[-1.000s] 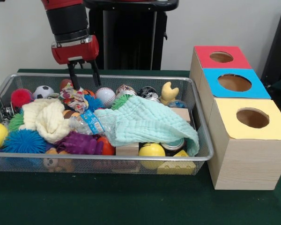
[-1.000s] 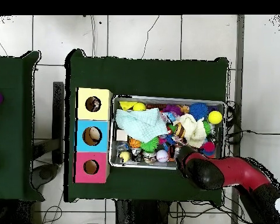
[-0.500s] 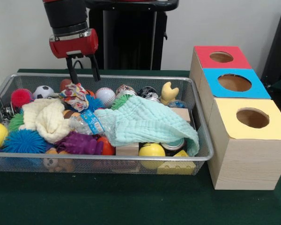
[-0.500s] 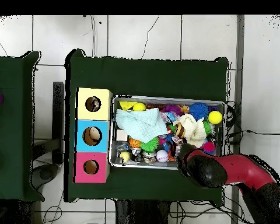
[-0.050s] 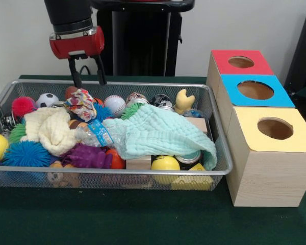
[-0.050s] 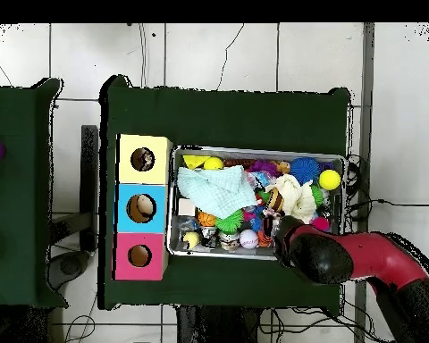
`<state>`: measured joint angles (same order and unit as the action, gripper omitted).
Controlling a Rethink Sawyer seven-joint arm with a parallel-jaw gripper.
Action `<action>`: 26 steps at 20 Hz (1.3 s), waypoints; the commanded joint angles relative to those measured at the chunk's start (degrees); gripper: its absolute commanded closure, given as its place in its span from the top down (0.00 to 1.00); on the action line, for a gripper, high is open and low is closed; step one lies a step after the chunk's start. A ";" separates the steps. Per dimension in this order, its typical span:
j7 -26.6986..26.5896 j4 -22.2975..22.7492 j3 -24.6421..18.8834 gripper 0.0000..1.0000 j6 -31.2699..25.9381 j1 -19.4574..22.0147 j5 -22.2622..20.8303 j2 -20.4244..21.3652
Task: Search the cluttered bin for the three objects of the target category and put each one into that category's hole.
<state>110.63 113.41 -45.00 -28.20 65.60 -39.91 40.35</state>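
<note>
Gripper [image 5: 86, 79] hanging above the toys in the wire bin [image 5: 222, 153], fingers spread, nothing between them. Directly below and a touch toward the bin's middle: patterned cloth scrap [image 5: 81, 103], crumpled, no clear long axis. Right of that scrap: baseball [image 5: 115, 104], then mint towel [image 5: 160, 130] draped over much of the bin's right half, hiding what lies under it. Target category not stated; candidates probably the cloth pieces or the balls, cannot tell which. Right of the bin, just beside it: three boxes with holes, yellow box [image 5: 273, 127] nearest the camera, blue box [image 5: 255, 90] next, red box [image 5: 240, 62] farthest. Judgement: nearest pick lies straight down from the fingertips, so a plain descent should serve; carry afterwards runs rightward across the whole bin.
</note>
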 commanded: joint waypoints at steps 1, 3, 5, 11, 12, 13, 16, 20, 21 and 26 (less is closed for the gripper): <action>-11.97 -6.09 -1.60 1.00 -4.13 0.74 -2.10 -2.04; -12.10 -6.65 -1.25 1.00 -3.71 0.56 -2.87 -2.78; -12.74 -7.37 -1.07 1.00 -3.61 0.58 -3.56 -3.46; -13.78 -8.90 -0.38 1.00 -2.32 0.72 -6.26 -6.34; -13.83 -9.08 -0.26 1.00 -1.90 0.78 -6.86 -6.92; -13.82 -9.39 0.01 1.00 -1.46 0.77 -7.57 -7.81; -13.34 -9.79 0.49 1.00 0.00 0.89 -9.58 -9.44; -12.91 -10.03 1.07 1.00 1.20 1.21 -12.06 -11.35; -12.74 -10.05 1.27 1.00 2.01 1.42 -13.10 -12.00; -13.13 -10.74 1.22 1.00 2.87 2.72 -15.77 -14.43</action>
<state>110.63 107.90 -44.99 -27.81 66.83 -49.39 30.52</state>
